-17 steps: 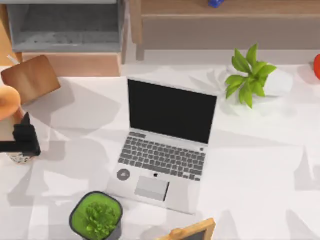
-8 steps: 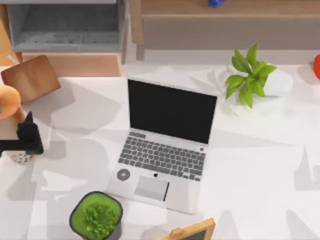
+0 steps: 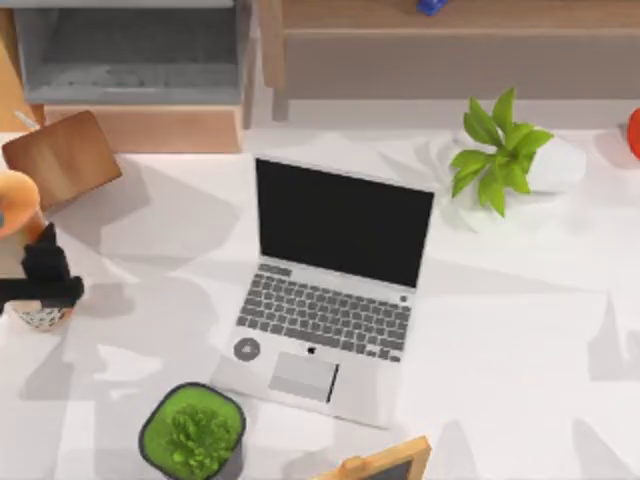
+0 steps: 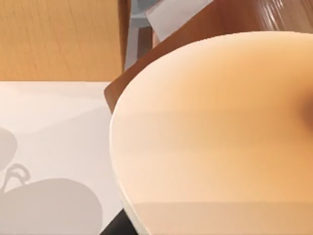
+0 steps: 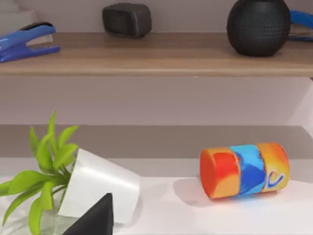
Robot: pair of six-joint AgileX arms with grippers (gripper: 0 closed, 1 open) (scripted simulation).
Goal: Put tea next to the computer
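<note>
Presently the left end effector [image 3: 45, 290] is clamped on the tea [image 3: 18, 215] at the desk's [image 3: 520, 330] far left edge, gripping the cup's lower body, probably so the orange lid and straw stay clear and the drink stays upright. In the left wrist view the tea's peach-tan wall [image 4: 215, 132] sits hard against the camera, consistent with a close hold. The computer [image 3: 330, 290] stands open mid-desk, well apart from the cup; bare desk on its left offers a likely set-down spot, short of the green potted plant [image 3: 192, 432]. Whether the right end effector is apart or together cannot be told.
</note>
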